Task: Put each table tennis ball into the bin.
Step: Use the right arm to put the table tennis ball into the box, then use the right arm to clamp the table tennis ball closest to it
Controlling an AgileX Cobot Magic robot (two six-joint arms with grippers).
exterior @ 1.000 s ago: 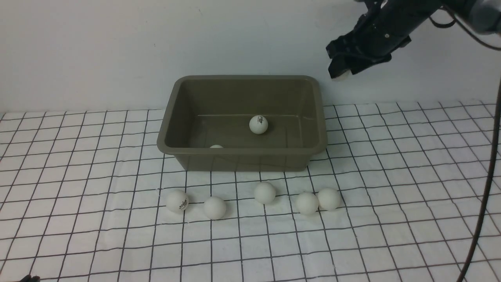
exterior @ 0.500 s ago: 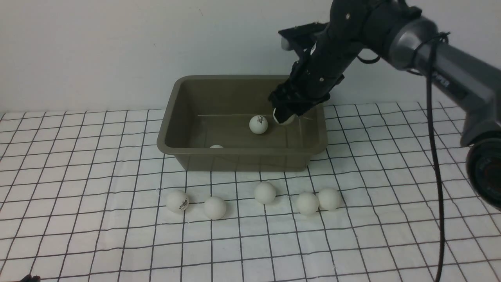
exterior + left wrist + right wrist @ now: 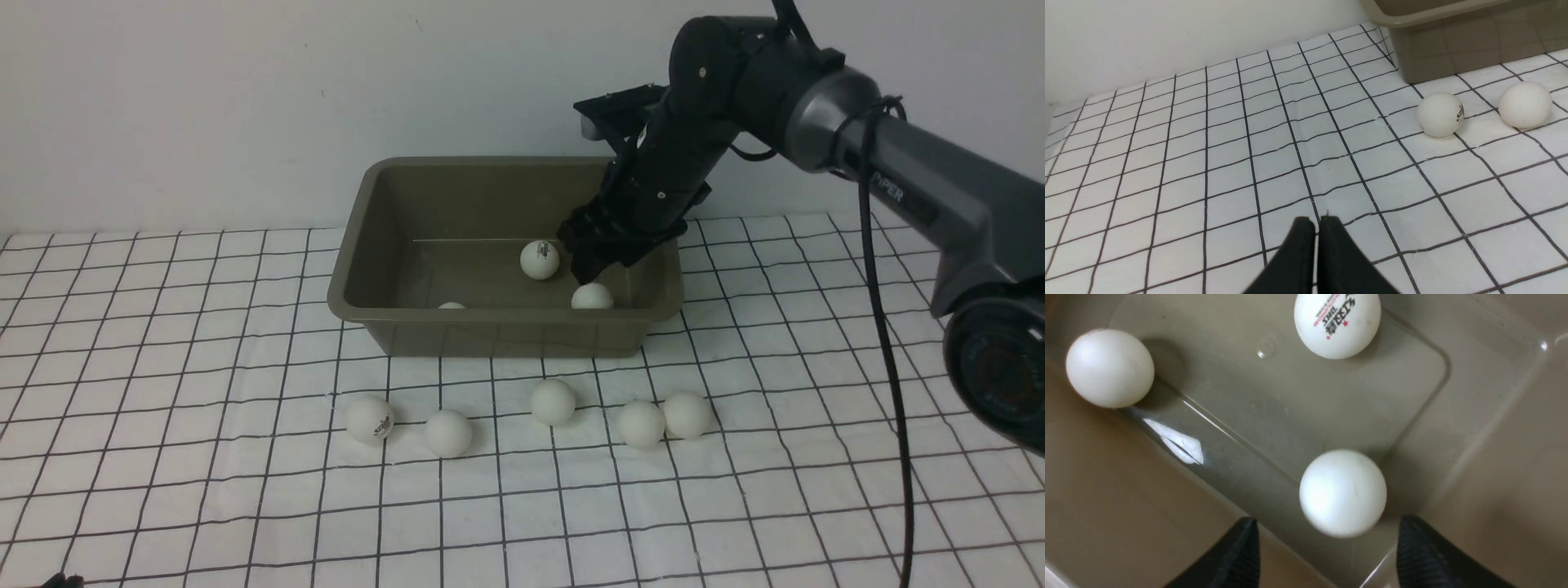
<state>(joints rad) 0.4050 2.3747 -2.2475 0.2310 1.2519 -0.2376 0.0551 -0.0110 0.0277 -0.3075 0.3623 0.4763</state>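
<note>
While right fingers point(image 3: 1327, 551) gape empty, matte spherical balls point(image 3: 1343, 493) dot glossy bin point(image 3: 506, 317); left fingers point(image 3: 1316, 224) closed.

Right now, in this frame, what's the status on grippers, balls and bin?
Right gripper open over bin, nothing gripped. Left gripper shut, empty. Three balls in bin, five on table.

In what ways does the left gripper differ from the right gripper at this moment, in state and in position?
The left gripper is shut, while the right gripper stands open. The left gripper is over the gridded table, outside the bin, whereas the right gripper is over the inside of the bin. Both have dark fingers, and neither holds a ball.
</note>
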